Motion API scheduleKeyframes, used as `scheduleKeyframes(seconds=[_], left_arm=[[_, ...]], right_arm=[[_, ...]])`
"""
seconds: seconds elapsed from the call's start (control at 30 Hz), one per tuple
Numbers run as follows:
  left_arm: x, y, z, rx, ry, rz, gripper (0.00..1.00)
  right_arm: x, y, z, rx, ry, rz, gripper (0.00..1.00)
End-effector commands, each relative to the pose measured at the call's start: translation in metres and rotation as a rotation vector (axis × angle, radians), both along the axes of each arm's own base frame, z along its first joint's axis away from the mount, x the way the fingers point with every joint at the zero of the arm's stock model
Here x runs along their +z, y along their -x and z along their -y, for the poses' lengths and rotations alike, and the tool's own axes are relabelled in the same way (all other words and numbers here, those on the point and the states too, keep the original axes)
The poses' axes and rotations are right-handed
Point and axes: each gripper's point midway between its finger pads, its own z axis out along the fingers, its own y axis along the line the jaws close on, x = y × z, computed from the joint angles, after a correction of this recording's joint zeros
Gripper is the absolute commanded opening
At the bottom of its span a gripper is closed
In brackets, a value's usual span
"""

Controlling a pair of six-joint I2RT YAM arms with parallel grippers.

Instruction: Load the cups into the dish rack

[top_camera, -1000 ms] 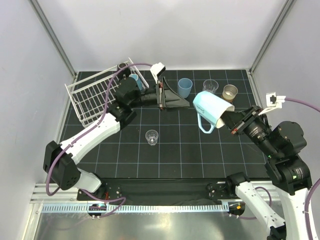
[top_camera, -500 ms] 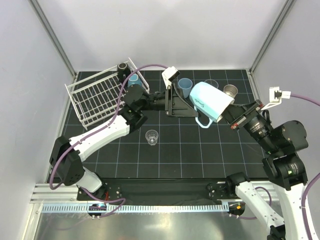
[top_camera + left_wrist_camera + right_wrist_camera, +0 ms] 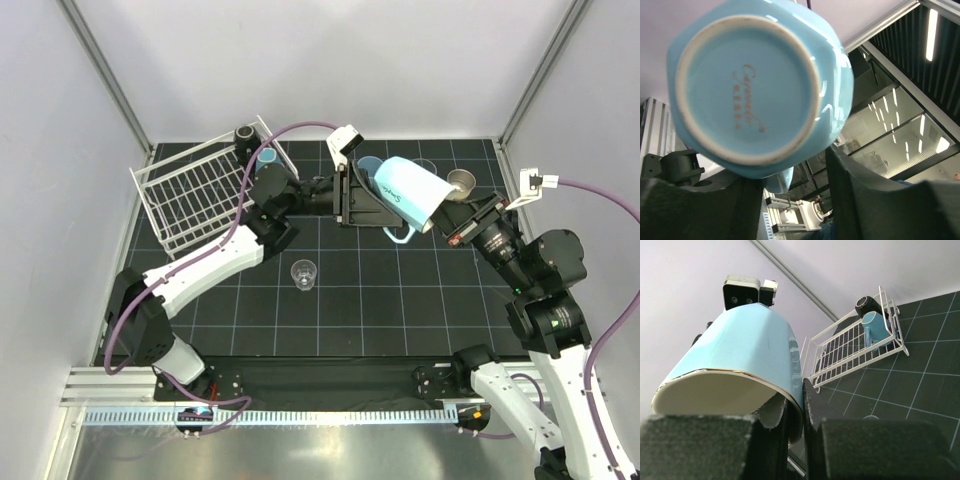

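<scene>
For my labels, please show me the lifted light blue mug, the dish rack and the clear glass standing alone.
light blue mug (image 3: 406,188): top external view, its side wall.
dish rack (image 3: 190,193): top external view, its wire floor.
clear glass (image 3: 303,273): top external view, its open mouth.

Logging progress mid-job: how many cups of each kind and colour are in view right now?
Light blue mugs: 2
Light blue tumbler: 1
Clear glasses: 2
Brown metallic cup: 1
Black mug: 1
Total: 7
</scene>
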Motion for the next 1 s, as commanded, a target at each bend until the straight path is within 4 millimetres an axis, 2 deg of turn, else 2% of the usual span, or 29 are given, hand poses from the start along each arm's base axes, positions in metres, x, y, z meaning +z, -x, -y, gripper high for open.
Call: scheduleKeyframes(seconds=[0.0, 0.23, 0.37, 0.47, 0.5, 0.67, 0.7, 0.83, 0.9, 0.97], left_arm=[[0.028, 0.008, -0.006, -0.01, 0.08, 0.068, 0.46], [0.027, 0.004, -0.004, 0.012, 0.081, 0.05, 0.3], [0.029, 0.003, -0.005, 0.022, 0.086, 0.049, 0.27], [0.03, 0.002, -0.005, 0.033, 0.088, 0.046, 0.12], [0.026, 0.0, -0.003, 0.04, 0.071, 0.036, 0.0], [0.015, -0.011, 0.001, 0.11, 0.003, 0.025, 0.0], [0.015, -0.015, -0.001, 0.134, -0.002, 0.024, 0.0], [0.009, -0.023, -0.001, 0.171, -0.034, 0.026, 0.0], [0.008, -0.025, -0.004, 0.183, -0.044, 0.025, 0.0], [0.006, -0.026, -0.005, 0.191, -0.054, 0.032, 0.0]], right_arm=[[0.033, -0.005, 0.003, -0.025, -0.077, 0.111, 0.04], [0.026, -0.015, 0.003, -0.037, -0.075, 0.089, 0.04], [0.023, -0.017, 0.001, -0.029, -0.074, 0.08, 0.04], [0.022, -0.017, 0.001, -0.029, -0.061, 0.083, 0.04], [0.021, -0.018, 0.002, -0.037, -0.057, 0.079, 0.04], [0.011, -0.02, 0.006, -0.064, -0.002, 0.051, 0.05], [0.004, -0.021, 0.005, -0.064, 0.016, 0.022, 0.06], [-0.004, -0.021, 0.005, -0.058, 0.052, -0.005, 0.28], [-0.01, -0.02, 0.006, -0.062, 0.075, -0.016, 0.31], [-0.014, -0.019, 0.008, -0.074, 0.092, -0.027, 0.4]])
